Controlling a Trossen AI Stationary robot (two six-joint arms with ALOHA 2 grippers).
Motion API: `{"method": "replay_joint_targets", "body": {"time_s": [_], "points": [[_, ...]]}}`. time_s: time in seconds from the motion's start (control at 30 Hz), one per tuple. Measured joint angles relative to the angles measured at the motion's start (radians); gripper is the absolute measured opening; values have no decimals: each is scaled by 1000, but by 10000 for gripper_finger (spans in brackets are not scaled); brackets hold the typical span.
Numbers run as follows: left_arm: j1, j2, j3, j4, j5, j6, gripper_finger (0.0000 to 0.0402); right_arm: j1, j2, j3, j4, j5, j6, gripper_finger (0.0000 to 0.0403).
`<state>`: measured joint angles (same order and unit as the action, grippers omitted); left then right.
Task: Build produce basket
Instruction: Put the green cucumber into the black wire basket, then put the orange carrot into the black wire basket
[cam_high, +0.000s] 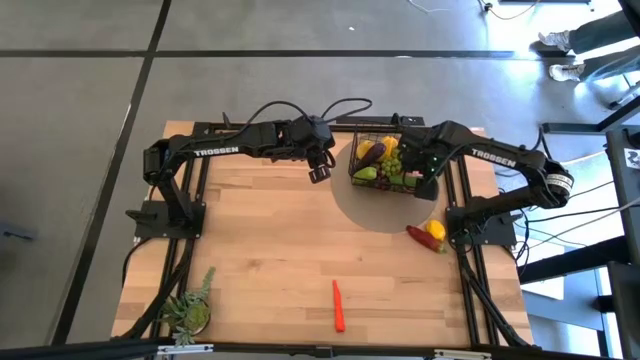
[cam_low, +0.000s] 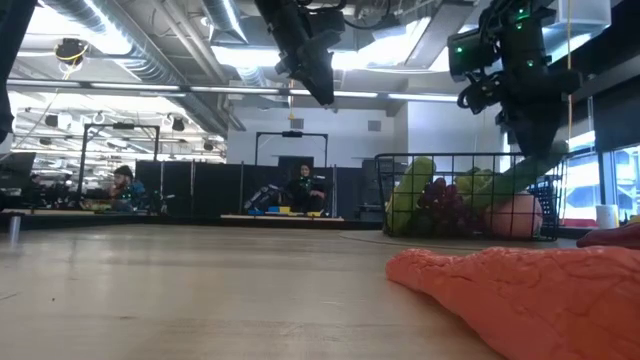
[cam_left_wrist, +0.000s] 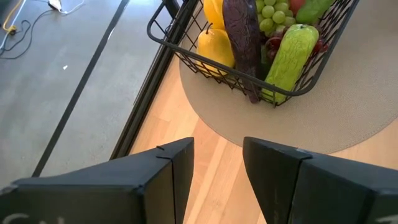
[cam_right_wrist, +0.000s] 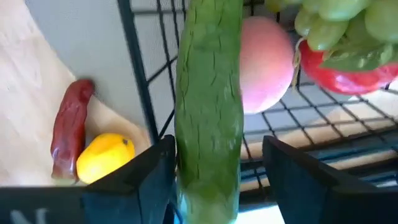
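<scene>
The black wire basket (cam_high: 357, 172) stands on a round mat at the table's far right and holds produce: an eggplant (cam_left_wrist: 242, 43), green grapes (cam_left_wrist: 268, 14), a peach (cam_right_wrist: 264, 65), a red pepper (cam_right_wrist: 348, 68). A green cucumber (cam_right_wrist: 208, 106) leans slanting in the basket's right end, its lower end among the produce. My right gripper (cam_right_wrist: 214, 171) points down over it, open, with the cucumber's upper part between its fingers. My left gripper (cam_left_wrist: 217, 168) hangs open and empty above the table, left of the basket. My right gripper stands open around the cucumber's upper part (cam_right_wrist: 208, 162), coming from above with its fingers across it. The cucumber lies close against one finger (cam_right_wrist: 158, 171) with a clear gap to the other (cam_right_wrist: 292, 168). Whether it touches that finger, I cannot tell.
A red pepper (cam_high: 418, 236) and a yellow fruit (cam_high: 436, 231) lie on the table near the basket's right end. An orange carrot (cam_high: 338, 305) lies near the front edge, a potted plant (cam_high: 190, 310) at the front left corner. Bare wood spans the middle.
</scene>
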<state>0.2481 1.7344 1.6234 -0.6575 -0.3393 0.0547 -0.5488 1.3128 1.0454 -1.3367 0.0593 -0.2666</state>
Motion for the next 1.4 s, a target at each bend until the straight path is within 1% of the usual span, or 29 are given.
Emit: {"method": "replay_joint_targets", "body": {"time_s": [0.13,0.27,0.4,0.5,0.67,0.73,0.83,1.03,1.1,1.17,1.27,1.4], "points": [[0,0,0,-1,0,-1,127,0,-7,50,-35,0,9,230],[0,0,0,-1,0,-2,127,0,-45,106,-40,0,35,230],[0,0,0,-1,7,-53,127,0,-95,143,-42,-10,57,229],[-1,-3,0,-18,54,-110,127,0,-135,159,-42,-41,76,228],[-24,-11,-1,-62,183,-243,127,0,-207,162,-41,-84,77,228],[-41,-11,-1,-82,208,-328,127,0,-233,162,-37,-88,70,228],[-75,-11,-1,-122,208,-502,127,0,-271,162,-34,-88,46,228],[-173,-11,-1,-208,213,-980,127,0,-337,162,-24,-88,-6,228],[-211,-11,-1,-221,246,-1134,127,0,-350,162,-15,-88,-6,228],[-255,-11,-1,-231,282,-1248,127,0,-363,162,-16,-95,-6,228],[-323,-11,-1,-226,298,-1379,127,0,-377,162,-15,-172,-19,228],[-398,-11,-1,-221,287,-1531,127,0,-394,162,-14,-346,-75,228]]}}
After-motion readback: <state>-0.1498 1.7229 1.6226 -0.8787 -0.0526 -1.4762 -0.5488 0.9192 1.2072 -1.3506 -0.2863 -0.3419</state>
